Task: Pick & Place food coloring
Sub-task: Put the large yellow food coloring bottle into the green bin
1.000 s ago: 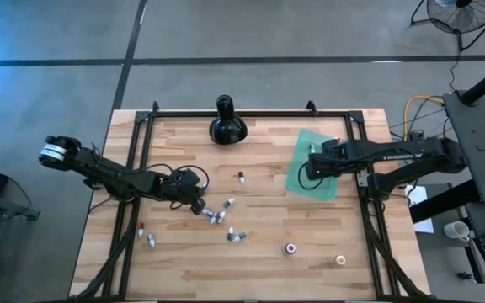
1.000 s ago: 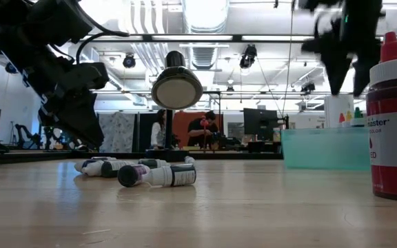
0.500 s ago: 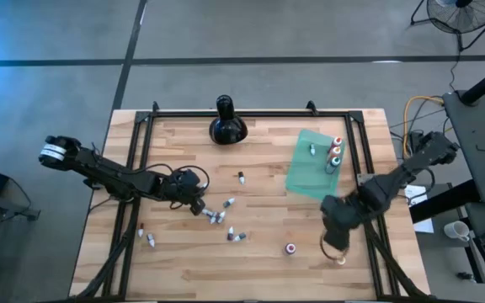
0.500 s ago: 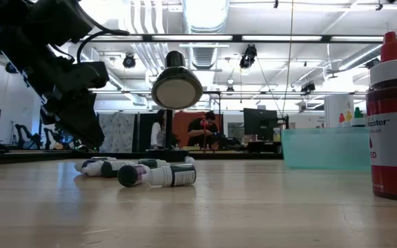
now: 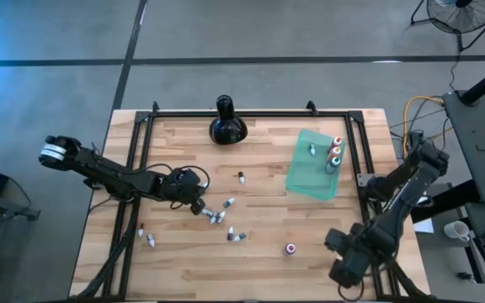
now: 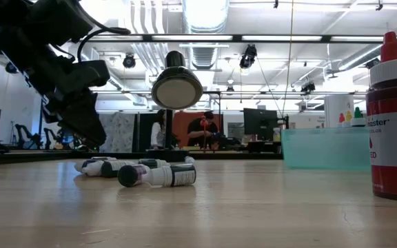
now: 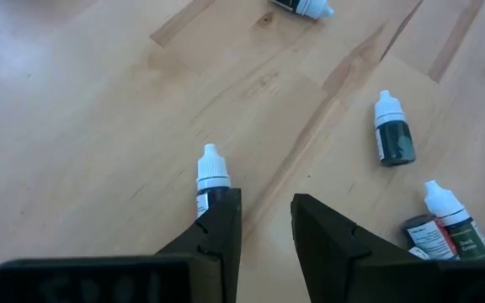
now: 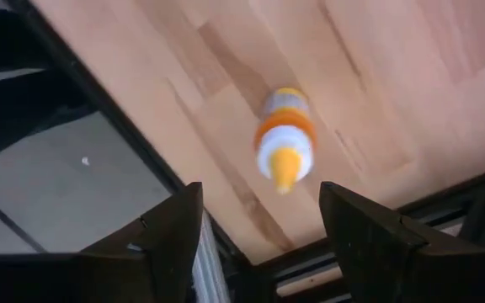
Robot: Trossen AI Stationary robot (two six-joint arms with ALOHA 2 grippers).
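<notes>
Now the pick is in hand, by my reading: the right gripper (image 5: 343,273) hangs over the near right corner of the surface (image 5: 259,273), and its wrist view looks straight down on an upright orange bottle (image 8: 283,143). Its jaws stand wide, one on each side of the bottle and clear of it, holding nothing.

The next move probably calls for a straight descent until the fingers flank the body below the cap, then a square close. The bottle stands near the surface's edge, so a skewed approach could tip it or nudge it off.

The left gripper (image 7: 265,199) hovers low over the left-centre of the surface with narrow jaws and nothing between them. A white-capped vial (image 7: 211,177) lies just beside one finger. Several more vials (image 5: 217,218) lie scattered around it, and a red bottle (image 5: 290,249) stands alone toward the near edge, all yet to be moved.

The only container is the teal tray (image 5: 306,181) on the right side of the surface. It holds three upright droppers (image 5: 336,151) in a short row along its right side and one tiny vial (image 5: 312,149) beside them. Most of the tray is bare, with room for the orange bottle next to that row.
</notes>
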